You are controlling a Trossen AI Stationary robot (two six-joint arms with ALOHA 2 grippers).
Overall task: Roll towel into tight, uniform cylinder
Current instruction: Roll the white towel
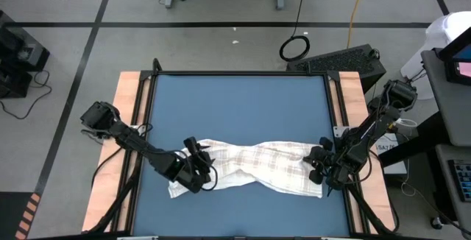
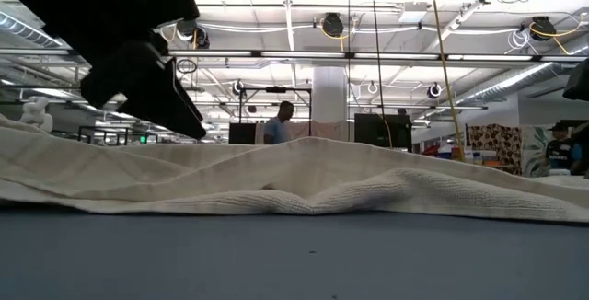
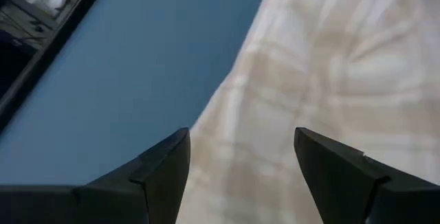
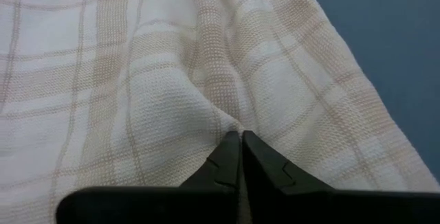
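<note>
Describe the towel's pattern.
White towel with faint beige checked stripes; clearest in the right wrist view.

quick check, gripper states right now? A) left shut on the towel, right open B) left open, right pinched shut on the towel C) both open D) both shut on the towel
B: in the left wrist view the left gripper has its fingers spread apart over the towel, while in the right wrist view the right gripper has its fingers pressed together on a puckered fold of cloth.

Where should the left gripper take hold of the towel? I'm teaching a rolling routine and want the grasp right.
Probably the towel's free left-end edge, approached from above. It lies bunched and slightly raised on the blue mat. The left gripper is open over that edge, while the right gripper is shut on the other end.
</note>
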